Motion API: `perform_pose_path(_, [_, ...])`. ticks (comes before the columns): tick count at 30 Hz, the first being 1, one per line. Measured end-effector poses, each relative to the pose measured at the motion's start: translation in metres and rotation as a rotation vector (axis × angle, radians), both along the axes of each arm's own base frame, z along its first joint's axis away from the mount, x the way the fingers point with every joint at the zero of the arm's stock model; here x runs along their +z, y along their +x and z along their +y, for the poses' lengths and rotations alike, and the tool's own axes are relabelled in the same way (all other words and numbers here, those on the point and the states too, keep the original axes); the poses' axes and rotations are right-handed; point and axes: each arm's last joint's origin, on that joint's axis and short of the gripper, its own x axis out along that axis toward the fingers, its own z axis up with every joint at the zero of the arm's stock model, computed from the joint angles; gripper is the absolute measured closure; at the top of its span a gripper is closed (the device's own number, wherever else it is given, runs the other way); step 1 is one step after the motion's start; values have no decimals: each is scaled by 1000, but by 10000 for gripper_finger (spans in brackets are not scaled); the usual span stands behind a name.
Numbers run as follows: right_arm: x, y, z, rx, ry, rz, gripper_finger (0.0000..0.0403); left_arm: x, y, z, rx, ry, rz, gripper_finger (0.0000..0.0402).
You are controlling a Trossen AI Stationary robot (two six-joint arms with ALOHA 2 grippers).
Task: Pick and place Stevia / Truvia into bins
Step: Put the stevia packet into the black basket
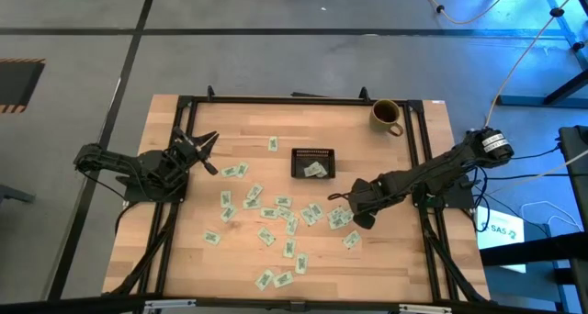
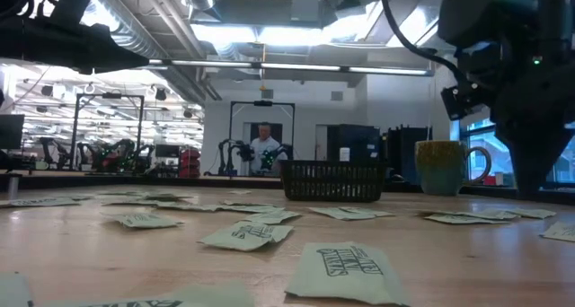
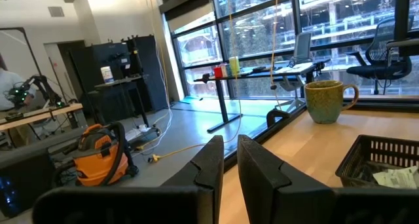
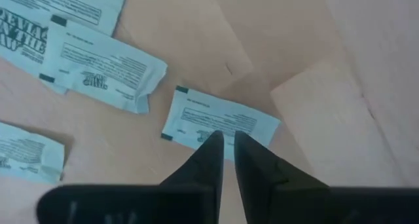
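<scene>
Two dark fingertips (image 4: 211,149) of the right gripper (image 4: 224,145) come down nearly together over the edge of one pale green packet (image 4: 219,122) on the wood, with only a thin slit between them. We cannot tell from the right wrist view whether the paper is pinched or merely touched. That close view also gives us three more packets nearby, print side up, which the overhead picture reduces to specks.

From above we see what the wrist cannot: the right gripper (image 1: 360,217) sits at the right end of the scatter of Stevia packets (image 1: 266,213), which spreads over the middle and near part of the table (image 1: 404,259). The black tray (image 1: 313,162) lies beyond the scatter, with at least one packet already in it. An olive mug (image 1: 387,116) stands near the far right corner.

The left gripper (image 1: 204,149) waits well apart at the left side of the table, raised off the wood. Its own wrist view shows its fingers (image 3: 213,162) close together with a narrow gap and nothing between them, and looks across to the mug and a corner of the tray (image 3: 383,162).

The low view shows the tray's meshed wall (image 2: 333,180) side on, and a person (image 2: 263,148) far behind it in the room.
</scene>
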Motion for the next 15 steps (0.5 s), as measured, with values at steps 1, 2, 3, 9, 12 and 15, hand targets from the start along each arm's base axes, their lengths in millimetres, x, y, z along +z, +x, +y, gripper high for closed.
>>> perform_pose_path(1, [-1,0,0,0,1,-4,365,0,0,0,0,0,0,363])
perform_pose_path(2, [-3,0,0,0,4,-11,367,0,0,0,0,0,0,363])
perform_pose_path(3, [-4,0,0,1,6,-20,368,0,0,0,0,0,0,363])
perform_pose_path(9, [-14,-5,-2,4,14,-19,369,0,0,0,0,0,0,362])
perform_pose_path(12, [-17,-8,-2,4,12,-10,369,0,0,0,0,0,0,364])
perform_pose_path(15, [-22,-10,-3,5,10,15,370,0,0,0,0,0,0,364])
